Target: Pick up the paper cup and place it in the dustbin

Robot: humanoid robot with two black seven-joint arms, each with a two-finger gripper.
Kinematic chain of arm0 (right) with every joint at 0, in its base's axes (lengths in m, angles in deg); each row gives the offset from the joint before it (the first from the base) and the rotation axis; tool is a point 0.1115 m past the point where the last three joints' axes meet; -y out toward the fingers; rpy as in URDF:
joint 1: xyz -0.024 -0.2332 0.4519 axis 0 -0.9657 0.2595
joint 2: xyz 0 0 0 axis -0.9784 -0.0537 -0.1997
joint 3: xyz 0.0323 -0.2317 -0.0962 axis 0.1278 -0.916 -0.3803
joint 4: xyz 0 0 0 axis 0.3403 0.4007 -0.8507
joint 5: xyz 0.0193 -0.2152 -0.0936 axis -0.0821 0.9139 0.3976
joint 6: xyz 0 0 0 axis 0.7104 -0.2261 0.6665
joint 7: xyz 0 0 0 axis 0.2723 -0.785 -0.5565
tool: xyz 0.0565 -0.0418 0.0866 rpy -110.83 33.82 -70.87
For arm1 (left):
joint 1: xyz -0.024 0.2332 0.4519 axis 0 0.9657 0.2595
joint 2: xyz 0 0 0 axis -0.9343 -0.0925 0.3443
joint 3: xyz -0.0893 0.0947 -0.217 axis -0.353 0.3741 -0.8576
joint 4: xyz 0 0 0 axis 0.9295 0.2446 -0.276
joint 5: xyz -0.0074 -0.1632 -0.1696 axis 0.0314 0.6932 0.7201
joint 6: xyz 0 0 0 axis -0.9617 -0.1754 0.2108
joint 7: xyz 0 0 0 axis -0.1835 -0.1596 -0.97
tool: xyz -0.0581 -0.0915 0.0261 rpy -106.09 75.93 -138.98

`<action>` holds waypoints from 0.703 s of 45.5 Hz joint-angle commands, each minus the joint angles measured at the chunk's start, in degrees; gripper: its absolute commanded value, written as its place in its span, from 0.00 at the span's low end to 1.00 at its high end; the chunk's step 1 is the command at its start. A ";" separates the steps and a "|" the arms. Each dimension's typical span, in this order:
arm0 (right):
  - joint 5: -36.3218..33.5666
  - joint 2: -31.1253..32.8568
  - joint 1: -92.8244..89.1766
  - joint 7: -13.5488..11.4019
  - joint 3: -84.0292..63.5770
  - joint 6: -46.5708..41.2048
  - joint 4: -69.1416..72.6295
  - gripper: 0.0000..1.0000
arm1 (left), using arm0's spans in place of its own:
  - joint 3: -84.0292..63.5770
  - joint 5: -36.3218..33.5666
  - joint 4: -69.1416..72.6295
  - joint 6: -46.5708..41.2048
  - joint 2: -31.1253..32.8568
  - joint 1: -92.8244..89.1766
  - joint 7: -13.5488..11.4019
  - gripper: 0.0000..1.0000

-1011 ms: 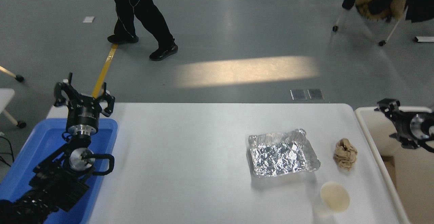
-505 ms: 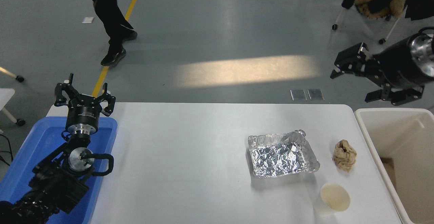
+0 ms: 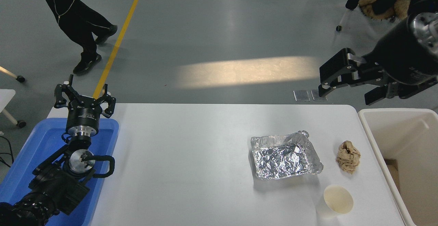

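While no print reads on the paper cup (image 3: 338, 199), the right claw (image 3: 345, 87) hangs spread, empty

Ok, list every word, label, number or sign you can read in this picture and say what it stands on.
No text can be read.
The paper cup, foil tray, dustbin and blue tray show no print.
The left gripper body bears a small white mark, too small to read.
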 commanded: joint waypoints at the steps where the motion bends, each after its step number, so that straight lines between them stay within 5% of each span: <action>1: 2.61 3.24 -8.66 -1.04 -4.04 0.29 0.27 0.88 | 0.00 0.00 0.01 0.00 0.00 0.01 0.00 0.99; 19: 2.87 14.14 -35.38 -1.04 -6.68 22.70 0.27 0.89 | 0.00 0.00 0.01 0.00 0.00 0.01 0.00 0.99; 32: 2.17 20.12 -46.11 -1.04 -0.10 30.18 0.27 0.89 | 0.00 -0.09 0.01 0.00 0.00 0.01 0.00 0.99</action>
